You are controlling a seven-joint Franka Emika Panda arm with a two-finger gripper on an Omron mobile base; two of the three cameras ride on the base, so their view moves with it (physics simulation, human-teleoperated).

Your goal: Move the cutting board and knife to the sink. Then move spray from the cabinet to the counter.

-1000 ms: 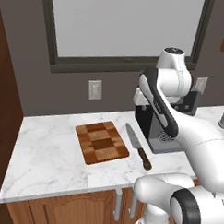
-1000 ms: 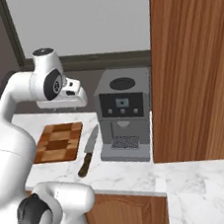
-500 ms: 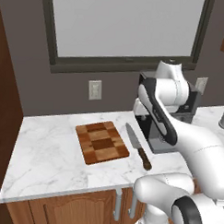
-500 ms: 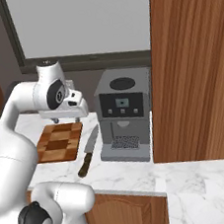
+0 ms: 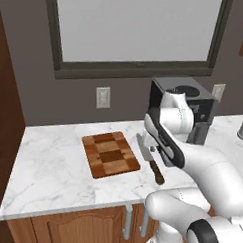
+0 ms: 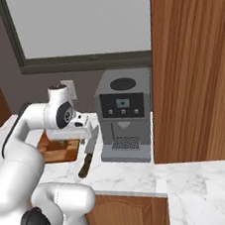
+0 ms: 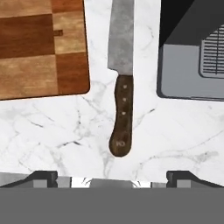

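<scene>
The knife (image 7: 121, 87) lies on the white marble counter (image 5: 51, 160), its dark brown handle toward the front edge. It also shows in both base views (image 5: 157, 172) (image 6: 87, 155). The checkered cutting board (image 5: 110, 154) (image 6: 59, 150) (image 7: 41, 48) lies flat just left of it, with a narrow gap between them. My gripper (image 7: 114, 177) hangs open above the counter, pointing straight down, with the knife handle's end midway between its fingertips and nothing held. The sink and the spray are out of view.
A grey coffee machine (image 5: 187, 104) (image 6: 125, 118) (image 7: 192, 52) stands close on the knife's right. A tall wooden panel (image 6: 193, 64) rises right of it. A wall socket (image 5: 103, 97) and a window sit behind the board. Bare marble lies left of the board.
The arm has folded down and brought the hand lower, from higher up, left of the coffee machine, to over the knife. Knife and board have not moved. The jaws stay open.
</scene>
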